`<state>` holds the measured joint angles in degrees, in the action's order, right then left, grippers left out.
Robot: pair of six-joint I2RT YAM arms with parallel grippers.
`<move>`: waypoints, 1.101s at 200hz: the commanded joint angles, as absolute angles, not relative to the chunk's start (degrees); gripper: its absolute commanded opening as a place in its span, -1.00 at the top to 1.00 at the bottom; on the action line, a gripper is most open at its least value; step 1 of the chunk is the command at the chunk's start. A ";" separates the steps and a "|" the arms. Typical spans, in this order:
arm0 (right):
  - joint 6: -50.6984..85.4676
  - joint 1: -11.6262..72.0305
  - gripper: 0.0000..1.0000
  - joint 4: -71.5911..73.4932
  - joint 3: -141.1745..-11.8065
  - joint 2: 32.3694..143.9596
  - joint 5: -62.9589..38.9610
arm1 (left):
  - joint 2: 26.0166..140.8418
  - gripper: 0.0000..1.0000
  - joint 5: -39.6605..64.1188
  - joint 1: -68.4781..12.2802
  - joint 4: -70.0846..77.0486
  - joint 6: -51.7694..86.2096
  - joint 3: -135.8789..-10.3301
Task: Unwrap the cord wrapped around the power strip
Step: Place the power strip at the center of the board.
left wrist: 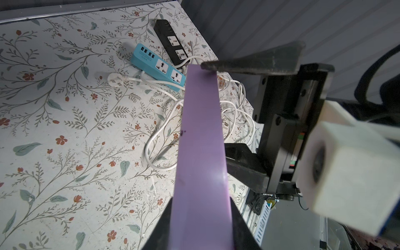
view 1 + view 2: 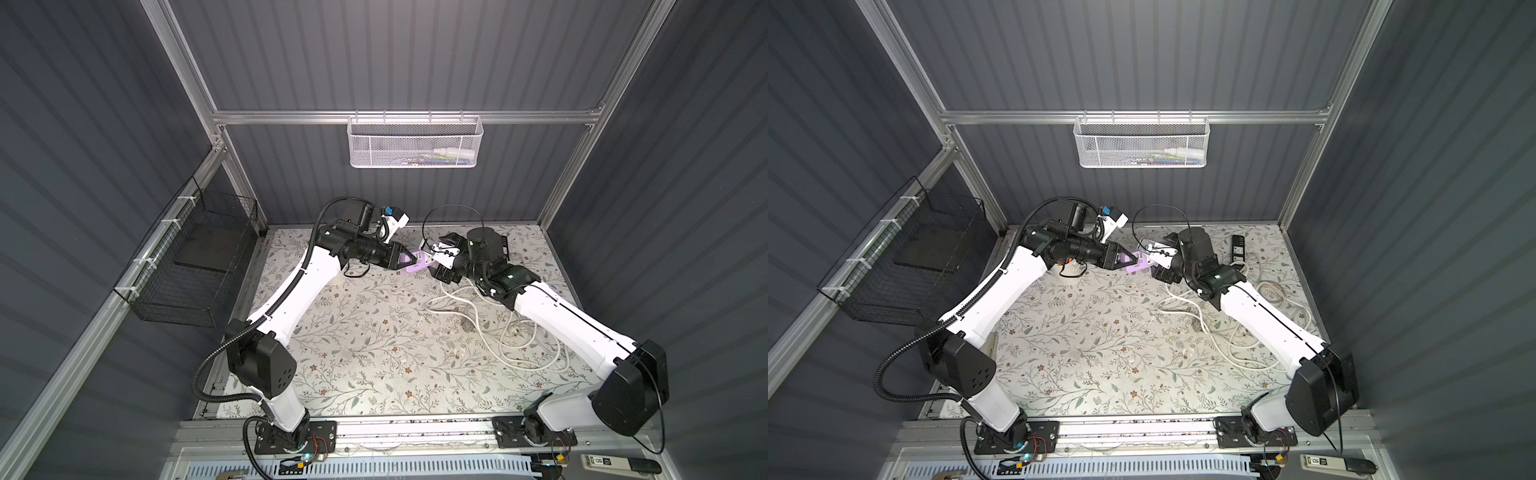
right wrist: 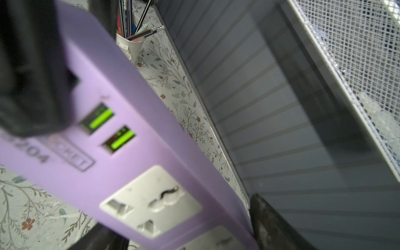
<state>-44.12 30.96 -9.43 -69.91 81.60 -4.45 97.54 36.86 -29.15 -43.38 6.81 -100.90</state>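
Observation:
The purple power strip [image 2: 417,266] [image 2: 1138,264] hangs above the back middle of the table, held by my left arm. My left gripper [image 2: 409,262] [image 1: 201,218] is shut on one end of it, its fingers [image 1: 240,229] pressing both sides. At the socket end, my right gripper [image 2: 432,268] [image 3: 177,233] has the strip [image 3: 129,151] between its jaws, each finger [image 3: 270,218] still closing in on a long edge. White cord [image 2: 478,320] [image 1: 164,138] lies in loose loops on the table under the right arm. No turn of cord shows on the strip's visible faces.
A blue power strip [image 1: 158,65] and a black one [image 2: 1238,249] lie at the back right among tangled white cords, with a white plug [image 1: 115,79]. A cup of pens [image 2: 1069,272] stands under the left arm. A white mesh basket [image 2: 415,143] hangs on the back wall, a black wire basket [image 2: 187,257] on the left wall.

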 commanded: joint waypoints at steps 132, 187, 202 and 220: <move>-37.16 30.25 -0.11 -5.72 -71.03 83.31 -8.27 | 95.45 1.00 42.19 -29.11 -39.90 7.29 -102.24; -34.49 30.26 0.76 -4.11 -67.76 80.78 -7.75 | 95.63 1.00 41.64 -28.77 -38.89 7.73 -101.91; -33.75 30.31 1.00 -3.81 -66.88 80.22 -7.31 | 95.53 1.00 41.14 -28.74 -38.42 7.85 -101.70; -32.15 30.25 1.00 -3.85 -65.86 79.33 -7.41 | 95.33 1.00 40.03 -28.57 -37.69 7.90 -101.51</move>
